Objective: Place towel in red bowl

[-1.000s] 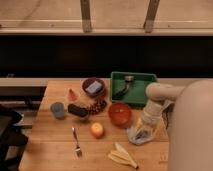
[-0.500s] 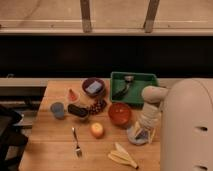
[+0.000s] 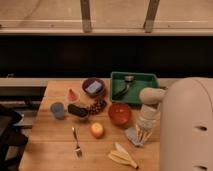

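Observation:
The red bowl (image 3: 120, 113) sits on the wooden table (image 3: 55, 150), right of centre. The towel (image 3: 134, 136), a small grey-blue cloth, lies on the table just right of and in front of the bowl. My gripper (image 3: 142, 134) points down at the end of the white arm (image 3: 149, 102) and sits right over the towel, touching or holding it.
A green tray (image 3: 134, 81) with dark items stands behind the bowl. A purple bowl (image 3: 93, 87) holds a blue sponge. Grapes (image 3: 96, 106), a dark packet (image 3: 77, 110), a blue cup (image 3: 57, 109), an apple (image 3: 97, 130), a fork (image 3: 76, 142) and a banana (image 3: 123, 156) lie around.
The arm has lowered and shifted slightly left over the towel. My robot's white body fills more of the right side. The towel stays beside the red bowl.

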You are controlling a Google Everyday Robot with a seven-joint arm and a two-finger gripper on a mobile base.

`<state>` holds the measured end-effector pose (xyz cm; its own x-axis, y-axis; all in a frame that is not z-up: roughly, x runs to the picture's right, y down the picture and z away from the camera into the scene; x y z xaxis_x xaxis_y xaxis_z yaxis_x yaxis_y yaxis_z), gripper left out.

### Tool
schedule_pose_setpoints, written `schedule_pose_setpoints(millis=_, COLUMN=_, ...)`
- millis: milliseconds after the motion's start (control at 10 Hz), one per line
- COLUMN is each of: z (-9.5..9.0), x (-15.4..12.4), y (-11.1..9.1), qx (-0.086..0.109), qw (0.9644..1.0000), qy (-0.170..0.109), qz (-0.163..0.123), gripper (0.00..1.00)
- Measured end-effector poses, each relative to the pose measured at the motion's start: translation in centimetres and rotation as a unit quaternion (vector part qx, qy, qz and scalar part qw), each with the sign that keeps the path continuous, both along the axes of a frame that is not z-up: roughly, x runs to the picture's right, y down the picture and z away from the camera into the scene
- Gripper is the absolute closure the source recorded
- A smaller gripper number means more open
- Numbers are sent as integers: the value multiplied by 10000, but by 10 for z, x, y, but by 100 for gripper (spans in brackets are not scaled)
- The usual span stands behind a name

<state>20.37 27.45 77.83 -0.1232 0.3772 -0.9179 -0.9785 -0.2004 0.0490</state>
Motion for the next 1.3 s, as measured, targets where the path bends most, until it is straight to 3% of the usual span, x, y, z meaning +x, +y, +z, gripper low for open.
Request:
schedule_pose_setpoints(millis=200, z=-1, x=-1, y=-2, qx=73, qw=10000, qy=21, qz=-62, gripper=84)
schedule_pose_setpoints(millis=400, z=-7, x=5, y=-14, qx=305, qw=9994, qy=129, qz=-84, gripper=84)
schedule_pose_setpoints(millis=600, z=-20, x=16, y=-42, qx=638, qw=9974, qy=313, qz=-126, gripper=84)
schedule_pose_setpoints(millis=900, z=-25, x=32, y=-93, qx=1230, qw=9908, qy=555, qz=-138, gripper=84)
schedule_pose_setpoints(millis=1100, z=-25, x=34, y=-114, qx=1466, qw=9876, qy=551, qz=-68, gripper=84)
schedule_pose_setpoints(millis=1300, z=-20, x=17, y=-128, qx=1633, qw=9857, qy=409, qz=-70, gripper=84)
